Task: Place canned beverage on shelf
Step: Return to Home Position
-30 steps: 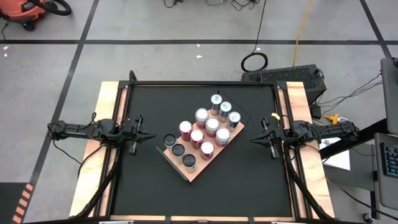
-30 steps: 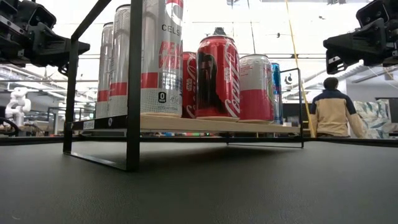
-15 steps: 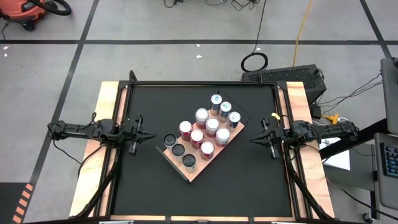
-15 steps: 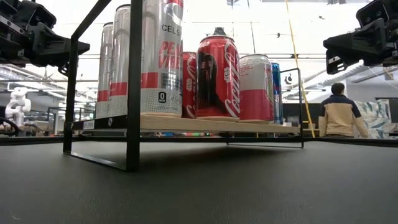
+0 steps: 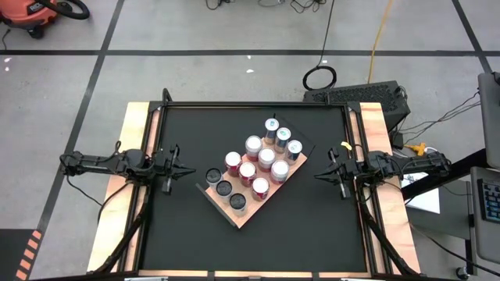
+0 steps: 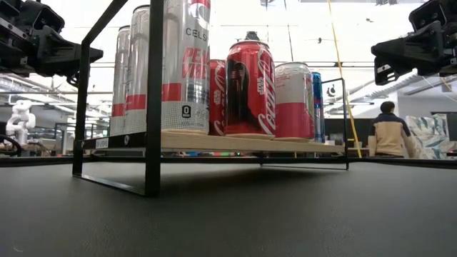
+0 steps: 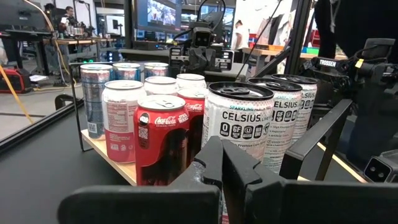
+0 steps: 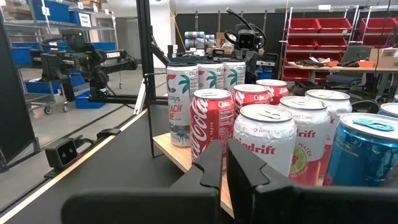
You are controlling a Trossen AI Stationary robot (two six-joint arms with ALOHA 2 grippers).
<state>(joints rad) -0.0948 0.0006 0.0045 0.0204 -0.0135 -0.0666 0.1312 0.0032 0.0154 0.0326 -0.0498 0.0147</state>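
Wooden shelf (image 5: 253, 206), twelve cans (image 5: 266, 157)

The shelf (image 5: 243, 217), a light-brown wooden board with a thin black edge raised on a black metal frame, sat near the middle of the worktop (image 5: 180, 234), its long axis slanting from about 7 o'clock to 1 o'clock. Twelve cans stood upright on it in four rows of three: tall silver Celsius cans (image 5: 224, 189) at the 7 o'clock end, then red cola cans (image 5: 248, 172), then white-pink soda cans (image 5: 266, 158), and blue cans (image 5: 283, 137) at the 1 o'clock end.
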